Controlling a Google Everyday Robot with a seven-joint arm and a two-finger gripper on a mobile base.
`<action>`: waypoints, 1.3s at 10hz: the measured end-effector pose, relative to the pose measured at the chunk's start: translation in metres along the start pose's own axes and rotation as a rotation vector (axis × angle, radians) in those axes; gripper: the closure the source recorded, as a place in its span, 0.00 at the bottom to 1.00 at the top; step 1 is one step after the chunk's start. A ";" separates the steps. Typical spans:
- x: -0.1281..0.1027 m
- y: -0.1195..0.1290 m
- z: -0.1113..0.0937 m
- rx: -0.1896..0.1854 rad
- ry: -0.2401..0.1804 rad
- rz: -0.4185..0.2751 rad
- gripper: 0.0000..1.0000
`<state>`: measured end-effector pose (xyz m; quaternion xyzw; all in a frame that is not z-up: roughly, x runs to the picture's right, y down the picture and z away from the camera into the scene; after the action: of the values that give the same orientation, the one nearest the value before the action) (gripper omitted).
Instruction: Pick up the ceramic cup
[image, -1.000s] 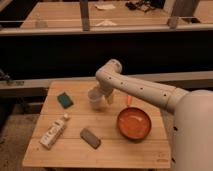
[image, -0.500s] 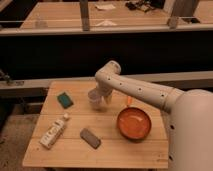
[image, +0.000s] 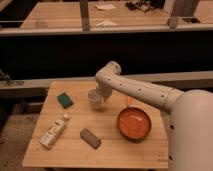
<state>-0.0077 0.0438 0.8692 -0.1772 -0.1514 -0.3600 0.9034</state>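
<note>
**Hand at the cup, far middle of the counter**

The ceramic cup (image: 94, 98) stands upright on the wooden counter (image: 115, 152), toward its far edge and near the middle. The hand (image: 102, 95) is down at the cup's right side, right against it; whether it is spread or pinching the cup cannot be told. A green sponge (image: 64, 100) lies to the left, a white tube-like bottle (image: 54, 131) at near left, a grey block (image: 90, 138) near the middle, and an orange pan (image: 134, 124) to the right.

The ceramic cup (image: 95, 98) is pale grey-white and the end effector (image: 102, 95) just beside it white; pan (image: 134, 124) orange, sponge (image: 64, 100) green, bottle (image: 54, 132) white, counter (image: 117, 152) light wood.
</note>
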 end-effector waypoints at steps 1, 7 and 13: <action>-0.002 -0.001 0.001 0.000 -0.001 -0.006 0.51; -0.006 -0.013 -0.021 0.010 -0.005 -0.037 0.85; -0.012 -0.025 -0.046 0.021 -0.013 -0.069 0.96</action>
<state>-0.0267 0.0138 0.8287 -0.1647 -0.1673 -0.3879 0.8913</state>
